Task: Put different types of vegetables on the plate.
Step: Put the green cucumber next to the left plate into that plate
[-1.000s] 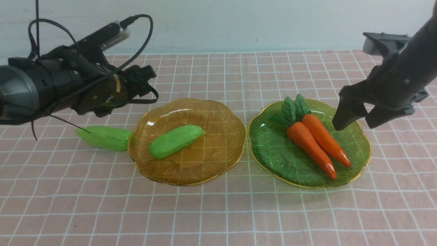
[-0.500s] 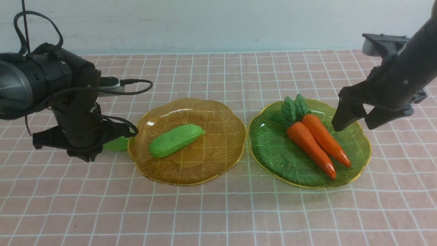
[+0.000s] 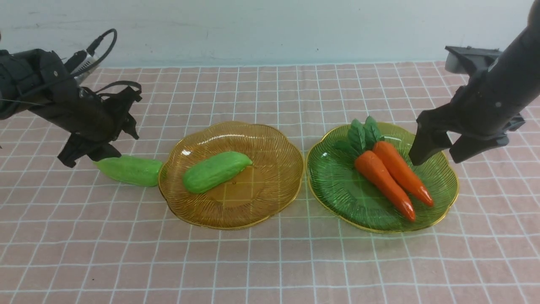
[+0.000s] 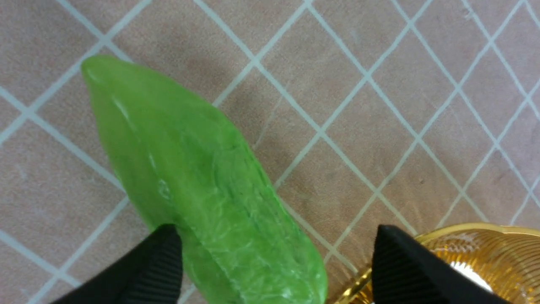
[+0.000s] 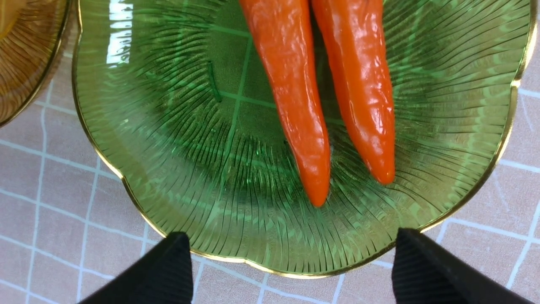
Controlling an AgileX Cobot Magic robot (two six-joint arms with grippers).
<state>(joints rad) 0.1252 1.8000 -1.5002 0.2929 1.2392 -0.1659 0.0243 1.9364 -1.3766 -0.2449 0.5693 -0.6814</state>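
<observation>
One light-green gourd (image 3: 216,171) lies in the amber plate (image 3: 270,147). A second gourd (image 3: 128,169) lies on the cloth just left of that plate; it also shows in the left wrist view (image 4: 198,190). My left gripper (image 3: 84,154) hangs open just above its left end, empty. Two orange carrots (image 3: 390,177) with green tops lie side by side in the green plate (image 3: 337,185); both show in the right wrist view (image 5: 320,97). My right gripper (image 3: 438,154) is open and empty over that plate's far right rim.
A pink checked cloth (image 3: 270,261) covers the table up to a pale wall at the back. The amber plate's gold rim (image 4: 464,232) sits close to the loose gourd's near end. Black cables loop off the left arm.
My left arm has swung and turned: it came down over the loose gourd, then drew back left and up, uncovering it. The right arm and all vegetables have stayed put.
</observation>
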